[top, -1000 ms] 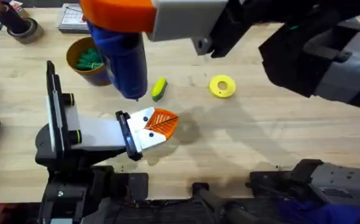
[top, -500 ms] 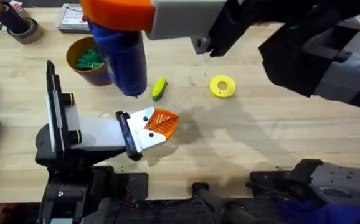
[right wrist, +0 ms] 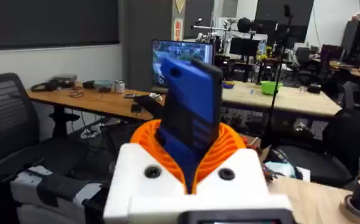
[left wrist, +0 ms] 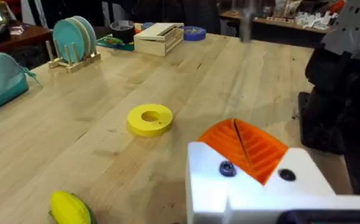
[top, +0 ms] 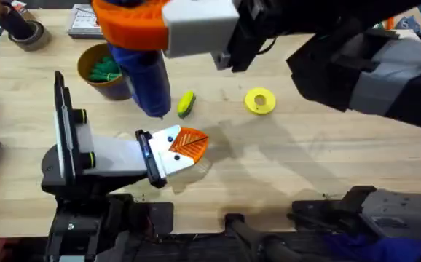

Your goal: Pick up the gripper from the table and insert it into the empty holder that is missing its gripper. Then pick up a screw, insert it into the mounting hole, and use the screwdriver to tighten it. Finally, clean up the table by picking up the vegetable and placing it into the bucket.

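Observation:
My right gripper (top: 134, 20) hangs high over the table's back left, shut on the blue screwdriver (top: 146, 73), which points down with its tip above the wood beside the vegetable (top: 186, 103). In the right wrist view the orange fingers (right wrist: 230, 146) clamp the screwdriver (right wrist: 189, 118). My left gripper (top: 190, 143) hangs still above the middle of the table. Its orange ribbed gripper pieces (left wrist: 245, 146) sit pressed together in the white holder (left wrist: 255, 190), where two dark screw heads (left wrist: 227, 168) show. The bucket (top: 87, 58) stands at the back left with green items inside.
A yellow ring (top: 260, 100) lies right of the corn, also in the left wrist view (left wrist: 150, 118). A tape roll (top: 25, 33) and a book (top: 83, 22) sit at the back left edge. Bare wood stretches across the right half.
The right arm has shifted a little to the left, carrying the screwdriver with it. The left arm, corn and ring have not moved.

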Tool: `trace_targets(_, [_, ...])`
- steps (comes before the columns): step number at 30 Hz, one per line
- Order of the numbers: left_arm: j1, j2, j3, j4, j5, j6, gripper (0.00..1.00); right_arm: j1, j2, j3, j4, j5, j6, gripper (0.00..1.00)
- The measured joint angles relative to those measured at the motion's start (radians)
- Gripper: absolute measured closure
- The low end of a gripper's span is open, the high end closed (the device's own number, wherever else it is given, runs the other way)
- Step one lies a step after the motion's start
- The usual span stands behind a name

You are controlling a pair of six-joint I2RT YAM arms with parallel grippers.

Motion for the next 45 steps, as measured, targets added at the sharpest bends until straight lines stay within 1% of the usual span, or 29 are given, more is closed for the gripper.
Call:
trace_targets(6, [0.000, 0.000, 0.000, 0.000, 0.000, 0.000, 0.993, 0.000, 0.000, -0.051, 0.063, -0.003, 0.000, 0.975])
trace_targets(17, [0.000, 0.000, 0.000, 0.000, 0.000, 0.000, 0.993, 0.007, 0.000, -0.110, 0.102, -0.004, -0.004, 0.975])
trace_targets(29, [0.000, 0.000, 0.000, 0.000, 0.000, 0.000, 0.993, 0.026, 0.000, -0.117, 0.094, -0.007, -0.039, 0.975])
trace_targets(37, [0.000, 0.000, 0.000, 0.000, 0.000, 0.000, 0.993, 0.026, 0.000, -0.120, 0.029, -0.007, -0.073, 0.975])
trace_targets(45, [0.000, 0.000, 0.000, 0.000, 0.000, 0.000, 0.993, 0.026, 0.000, -0.152, 0.032, -0.006, -0.105, 0.975])
